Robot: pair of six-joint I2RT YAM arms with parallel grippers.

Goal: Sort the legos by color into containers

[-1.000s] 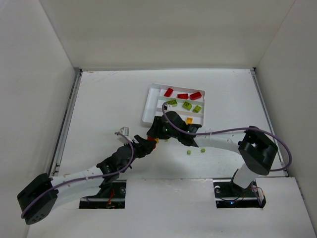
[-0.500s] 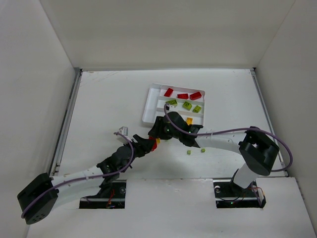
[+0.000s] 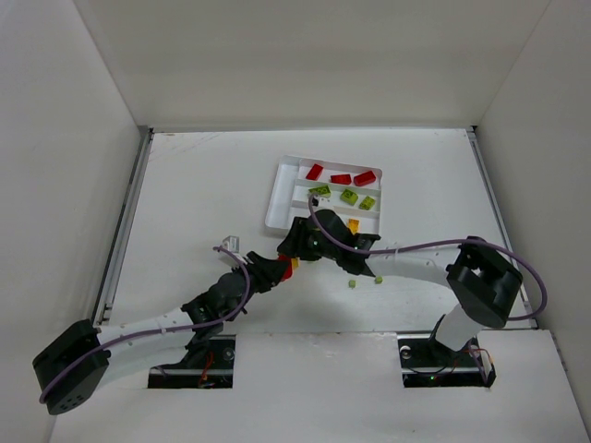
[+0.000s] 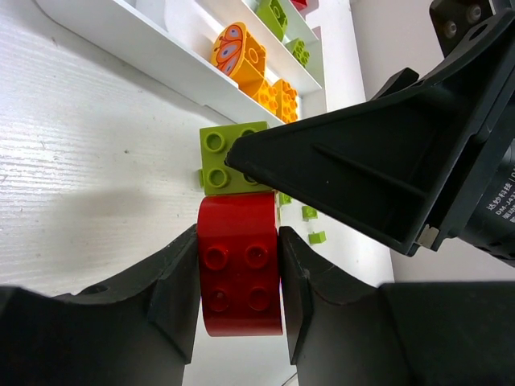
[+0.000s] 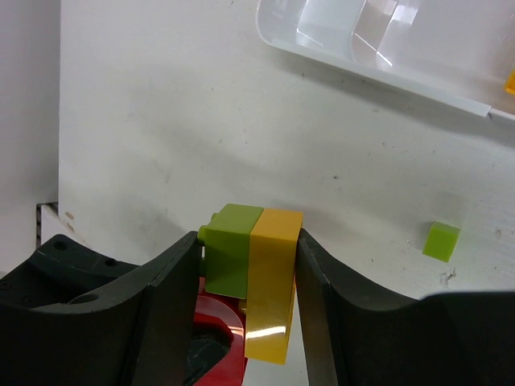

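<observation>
Near tray (image 3: 273, 205), clump mostly hidden overhead: left gripper (image 4: 239, 257) clamped on one red brick (image 4: 240, 299); right gripper (image 5: 248, 251) clamped on one green brick (image 5: 231, 241) joined to one yellow brick (image 5: 270, 289). Tray slots: three red legos (image 3: 341, 178), three green legos (image 3: 348, 196), orange legos (image 4: 239, 50) uncountable. Three loose green studs (image 3: 352, 284).

The left arm (image 3: 157, 321) and right arm (image 3: 416, 263) both stretch inward, wrists almost meeting. The left gripper (image 4: 239, 265) has its jaws clamped on a red brick (image 4: 241, 297). The right gripper (image 5: 248, 265) pinches a green-and-yellow brick pair (image 5: 265, 277).
</observation>
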